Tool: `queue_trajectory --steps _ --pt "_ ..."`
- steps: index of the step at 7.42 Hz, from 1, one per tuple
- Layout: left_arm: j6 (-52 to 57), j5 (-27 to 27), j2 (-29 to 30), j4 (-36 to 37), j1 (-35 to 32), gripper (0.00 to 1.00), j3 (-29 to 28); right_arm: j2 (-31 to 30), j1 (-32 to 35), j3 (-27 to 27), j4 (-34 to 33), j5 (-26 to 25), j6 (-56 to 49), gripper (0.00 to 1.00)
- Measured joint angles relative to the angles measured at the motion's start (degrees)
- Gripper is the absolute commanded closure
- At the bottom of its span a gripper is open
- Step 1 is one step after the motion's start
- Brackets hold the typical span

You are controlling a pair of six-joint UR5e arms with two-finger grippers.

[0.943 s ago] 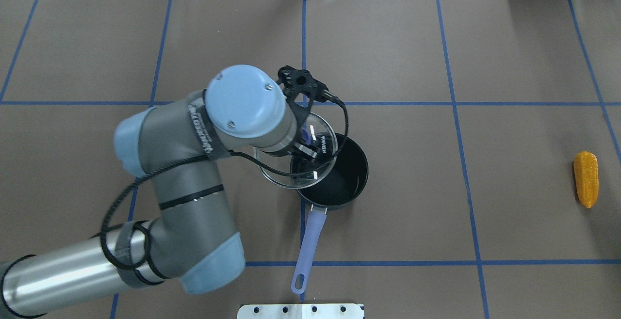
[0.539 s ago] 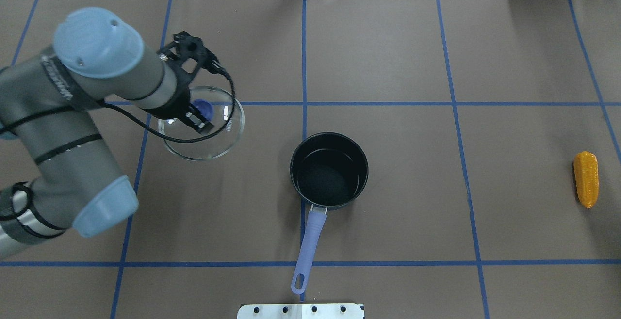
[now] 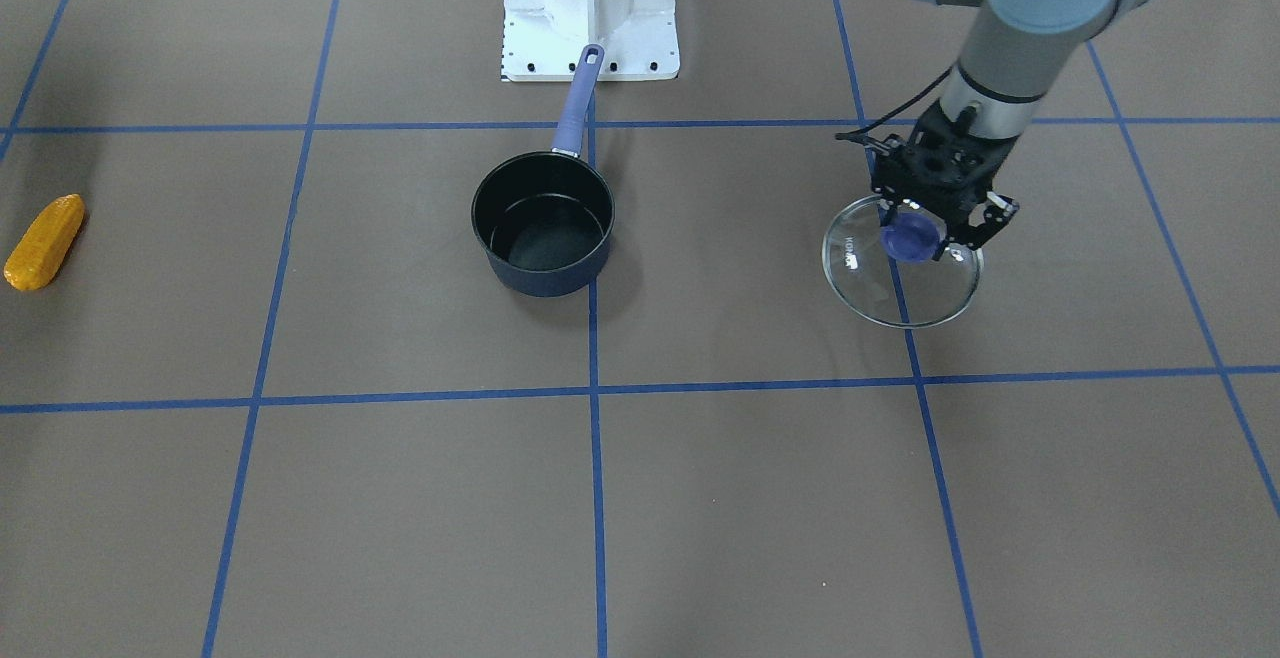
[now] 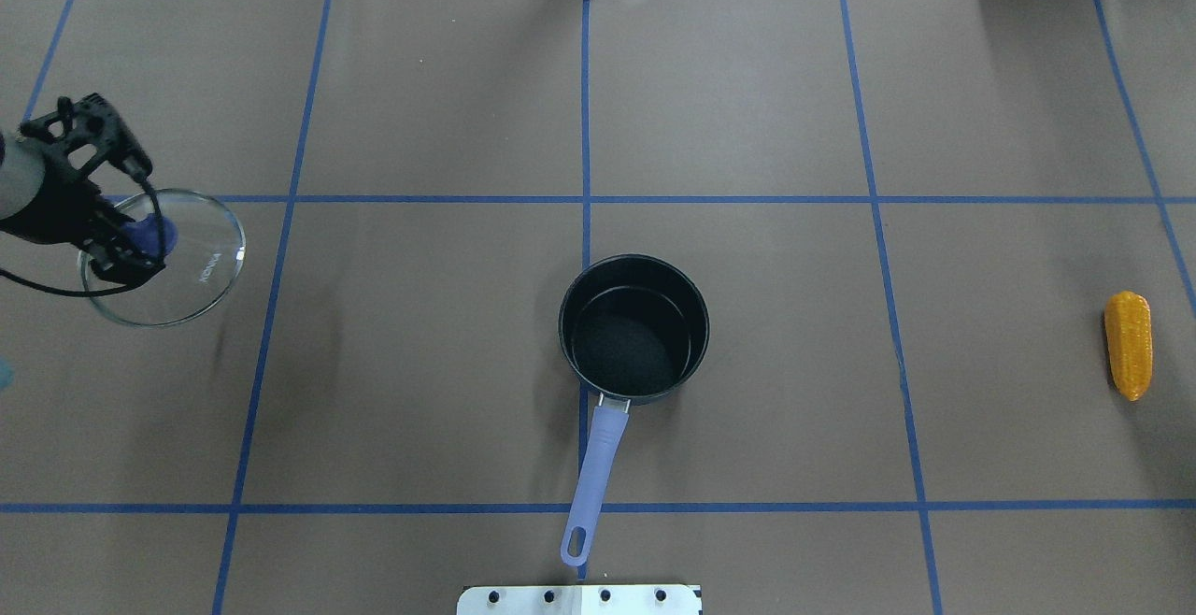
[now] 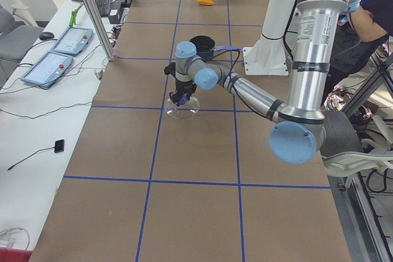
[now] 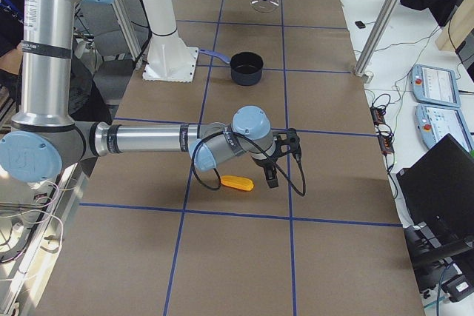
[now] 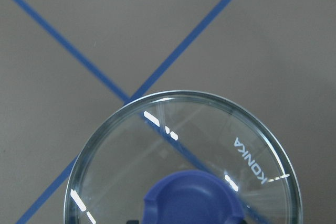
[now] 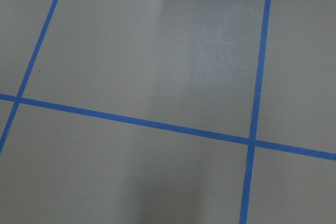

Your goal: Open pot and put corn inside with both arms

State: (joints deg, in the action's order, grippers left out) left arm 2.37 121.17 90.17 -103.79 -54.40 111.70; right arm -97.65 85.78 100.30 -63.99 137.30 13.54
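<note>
The pot stands open at the table's middle, black inside, its purple handle pointing toward the robot; it also shows in the front view. My left gripper is shut on the blue knob of the round glass lid and holds it low over the table, far left of the pot. The left wrist view shows the lid and its knob. The corn lies at the far right. In the exterior right view my right gripper is beside the corn; I cannot tell if it is open.
The white robot base plate sits just behind the pot handle. Blue tape lines grid the brown table cover. A side bench with tablets and a metal post border the far table edge. A person stands by the base.
My left arm has swung far to the left with the lid, from just over the pot to the left edge of the top view. The pot and corn have not moved.
</note>
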Motion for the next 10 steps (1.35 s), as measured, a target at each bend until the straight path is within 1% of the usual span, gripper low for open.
queue_trajectory --steps 1,2,3,4,5,6,7,10 --pt "1.7 0.9 -5.2 -5.9 -0.7 1.0 -1.0 0.0 -0.1 0.0 0.0 0.0 0.0 0.0" --pt "2.3 1.9 -8.8 -13.2 -0.9 1.0 -4.0 0.0 -0.1 0.0 0.0 -0.1 0.0 0.0" --pt "2.4 3.6 -10.5 -20.9 -1.0 1.0 -8.6 0.0 -0.1 0.0 0.0 -0.2 -0.1 0.0" --pt "2.2 5.2 -11.1 -26.5 -1.0 0.98 -12.5 0.1 -0.2 0.0 0.0 -0.2 -0.1 0.0" --pt "2.0 6.1 -11.1 -29.1 -1.0 0.67 -14.4 0.3 -0.2 0.0 0.0 -0.3 0.0 0.0" --pt "1.9 6.6 -11.0 -30.1 -1.0 0.16 -15.2 0.4 -0.2 0.0 0.0 -0.3 0.0 0.0" --pt "1.8 6.8 -10.8 -30.5 -0.9 0.02 -15.6 0.4 -0.2 0.0 0.0 -0.4 0.0 0.0" --pt "0.3 6.9 -10.6 -30.6 -1.3 0.01 -15.9 0.5 -0.2 0.0 0.0 -0.4 0.0 0.0"
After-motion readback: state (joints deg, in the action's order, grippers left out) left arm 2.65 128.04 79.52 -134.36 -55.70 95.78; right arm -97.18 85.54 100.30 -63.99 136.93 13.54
